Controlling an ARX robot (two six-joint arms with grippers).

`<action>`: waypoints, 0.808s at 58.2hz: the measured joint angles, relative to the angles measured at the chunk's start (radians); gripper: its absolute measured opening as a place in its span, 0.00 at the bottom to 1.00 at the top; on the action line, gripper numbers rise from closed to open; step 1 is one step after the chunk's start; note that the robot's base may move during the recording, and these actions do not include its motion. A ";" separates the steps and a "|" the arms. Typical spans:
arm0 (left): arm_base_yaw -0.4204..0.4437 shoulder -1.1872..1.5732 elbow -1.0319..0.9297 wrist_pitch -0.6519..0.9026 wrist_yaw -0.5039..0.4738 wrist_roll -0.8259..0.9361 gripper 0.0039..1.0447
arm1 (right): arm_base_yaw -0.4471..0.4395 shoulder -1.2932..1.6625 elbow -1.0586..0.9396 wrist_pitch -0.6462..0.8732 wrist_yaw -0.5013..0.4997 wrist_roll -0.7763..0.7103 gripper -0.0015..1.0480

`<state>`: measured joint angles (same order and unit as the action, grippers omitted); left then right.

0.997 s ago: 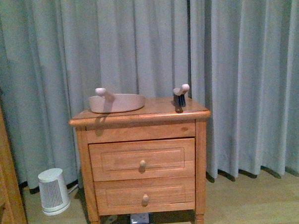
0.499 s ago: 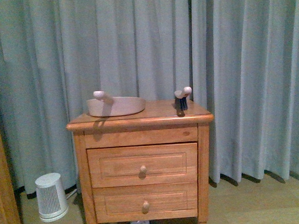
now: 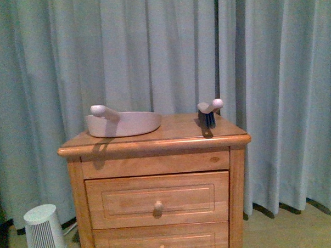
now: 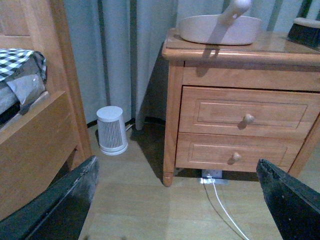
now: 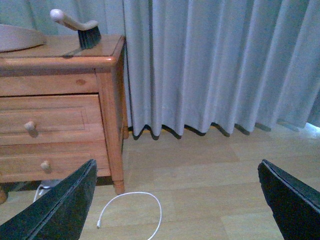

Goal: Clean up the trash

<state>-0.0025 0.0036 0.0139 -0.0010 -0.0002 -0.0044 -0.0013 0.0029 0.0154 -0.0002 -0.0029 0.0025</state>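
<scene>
Left gripper (image 4: 176,161) hangs wide open and holds nothing; its two dark fingers (image 4: 65,205) are spread well apart above the wooden floor (image 4: 150,215). The right gripper (image 5: 176,162) is spread just as wide, also holding nothing, over the same floor beside a loose white cable (image 5: 132,210).

The trash cannot be made out in any view, so neither its look nor its place can be told.

Ahead stands a wooden nightstand (image 3: 177,130) with two drawers, each with a round knob. On the left half of its top sits a pinkish-beige dustpan (image 3: 124,124), its handle rising toward the front left corner. Near the right edge a hand brush (image 3: 209,114) rests on its dark bristles, with its pale handle reaching out toward the front. The two are well apart, with bare wood between them.

Grey-blue curtains (image 3: 151,47) hang to the floor behind the nightstand. A small white heater (image 3: 44,232) stands on the floor just left of it. The left wrist view shows a wooden bed frame (image 4: 35,140) with a chequered cloth (image 4: 15,54).
</scene>
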 joint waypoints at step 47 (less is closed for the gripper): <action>0.000 0.000 0.000 0.000 0.000 0.000 0.93 | 0.000 0.000 0.000 0.000 -0.001 0.000 0.93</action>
<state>-0.0025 0.0036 0.0139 -0.0010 -0.0002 -0.0044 -0.0017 0.0029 0.0154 -0.0006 -0.0036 0.0029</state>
